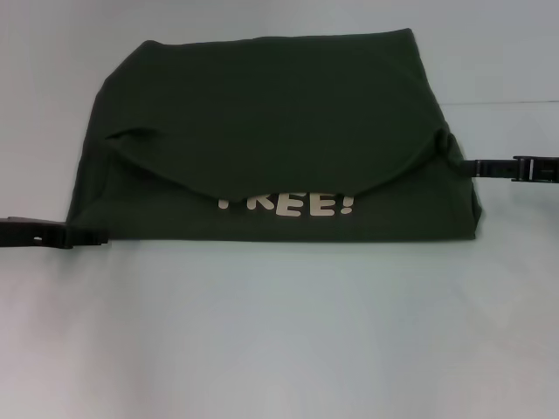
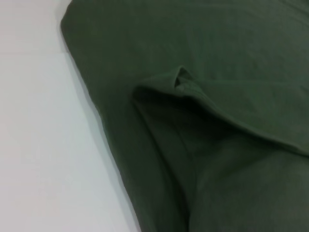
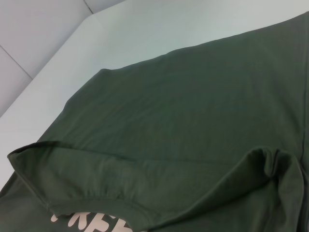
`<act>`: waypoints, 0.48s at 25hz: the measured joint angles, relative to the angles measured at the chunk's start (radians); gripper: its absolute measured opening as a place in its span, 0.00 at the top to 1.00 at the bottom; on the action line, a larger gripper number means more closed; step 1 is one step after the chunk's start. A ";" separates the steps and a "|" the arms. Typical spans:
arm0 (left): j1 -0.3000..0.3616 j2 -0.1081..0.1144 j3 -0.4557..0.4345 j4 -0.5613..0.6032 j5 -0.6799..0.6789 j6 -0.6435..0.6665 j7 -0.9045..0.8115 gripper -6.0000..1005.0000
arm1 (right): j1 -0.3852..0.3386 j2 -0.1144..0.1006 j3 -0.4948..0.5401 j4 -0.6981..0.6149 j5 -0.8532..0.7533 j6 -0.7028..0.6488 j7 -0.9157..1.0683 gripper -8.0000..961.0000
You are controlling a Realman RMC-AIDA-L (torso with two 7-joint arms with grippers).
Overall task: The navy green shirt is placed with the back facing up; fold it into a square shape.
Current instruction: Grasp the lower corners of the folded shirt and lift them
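One navy green shirt takes up most of the head view, lying flat on a pale, smooth table, folded into a rough wide block. The top layer is plain soft cotton with a curved hem sagging over the layer below, where cream block letters peek out, reading something like "REE!" with the first letter mostly covered. The left gripper sits low at the shirt's near left corner, arm coming in flat from the side, tip right at the fabric edge. The right gripper reaches in level from the right, hovering near a bunched bit of cloth on the shirt's right edge. Honestly can't tell from here whether either one is pinching or spread, since the dark fingers blend into the dark fabric. Left wrist view is just shirt up close: matte olive knit, a small puckered fold with a stitched hem running off it, white table beside. Right wrist view shows the smooth top layer, the hemmed edge curling over, a rumpled lump at one corner, and the tops of the cream letters under the hem.
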 joint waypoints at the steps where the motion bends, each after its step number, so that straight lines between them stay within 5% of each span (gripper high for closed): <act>1: 0.000 0.000 0.000 0.000 0.000 0.000 0.000 0.23 | 0.000 0.000 0.000 0.000 0.000 -0.001 0.000 0.12; 6: 0.001 -0.001 0.000 0.000 -0.002 0.000 0.003 0.25 | 0.000 0.000 0.000 0.000 0.000 -0.002 0.000 0.12; 12: 0.001 -0.001 0.000 0.000 -0.002 -0.003 0.005 0.53 | 0.000 0.000 0.000 0.000 0.000 -0.005 0.000 0.12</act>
